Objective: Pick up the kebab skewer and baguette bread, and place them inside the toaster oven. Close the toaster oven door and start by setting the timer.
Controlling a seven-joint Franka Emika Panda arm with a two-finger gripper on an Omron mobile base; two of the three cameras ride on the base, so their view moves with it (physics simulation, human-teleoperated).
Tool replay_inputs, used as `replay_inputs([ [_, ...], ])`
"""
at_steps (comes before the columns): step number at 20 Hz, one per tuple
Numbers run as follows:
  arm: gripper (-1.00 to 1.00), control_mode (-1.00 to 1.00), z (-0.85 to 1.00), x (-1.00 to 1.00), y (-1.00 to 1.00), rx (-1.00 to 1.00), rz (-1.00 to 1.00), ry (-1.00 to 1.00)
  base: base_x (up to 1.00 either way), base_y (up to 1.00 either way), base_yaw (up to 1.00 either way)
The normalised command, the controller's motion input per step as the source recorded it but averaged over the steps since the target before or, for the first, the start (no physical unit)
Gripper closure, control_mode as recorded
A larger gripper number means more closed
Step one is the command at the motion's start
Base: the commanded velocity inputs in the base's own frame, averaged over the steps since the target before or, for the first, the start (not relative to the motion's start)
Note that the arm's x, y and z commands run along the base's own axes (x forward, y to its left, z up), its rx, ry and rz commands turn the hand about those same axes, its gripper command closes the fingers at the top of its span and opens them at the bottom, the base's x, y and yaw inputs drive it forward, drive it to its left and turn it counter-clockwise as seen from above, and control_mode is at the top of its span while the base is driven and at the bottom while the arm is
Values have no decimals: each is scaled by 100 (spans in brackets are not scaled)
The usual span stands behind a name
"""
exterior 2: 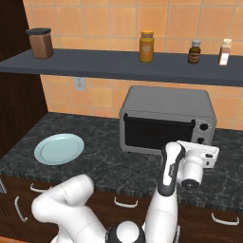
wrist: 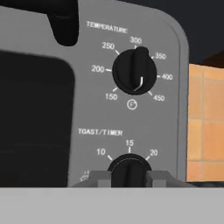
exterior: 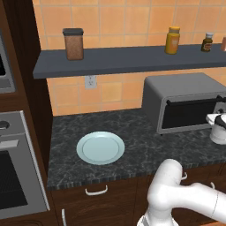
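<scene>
The boxy grey metal toaster oven stands on the dark marbled tabletop against the orange tiled wall, at 3 o'clock from the round pale blue plate, well apart from it. Its wide dark glass door is shut, the horizontal bar handle along the top.

The white arm's end effector is up against the oven's right-hand control panel. In the hand view its two dark fingertips sit at 9 and 3 o'clock of the lower black timer knob, marked TOAST/TIMER, closed around it. The black temperature knob sits at 12 o'clock from it, its pointer pointing down.

On the dark grey wall shelf stand a brown lidded canister, a yellow jar and two small bottles.
</scene>
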Motion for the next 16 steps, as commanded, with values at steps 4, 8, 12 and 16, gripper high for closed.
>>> replay_inputs([
  [4, 100, -100, 27, 0, 28, 29, 0, 0, 0, 0, 0],
  [8, 100, -100, 33, 1, 22, 26, 0, 0, 0, 0, 0],
  [12, 100, -100, 35, 0, 17, 23, 0, -1, 0, 0, 0],
  [16, 100, -100, 33, 0, 11, 16, 1, -1, 0, 0, 0],
])
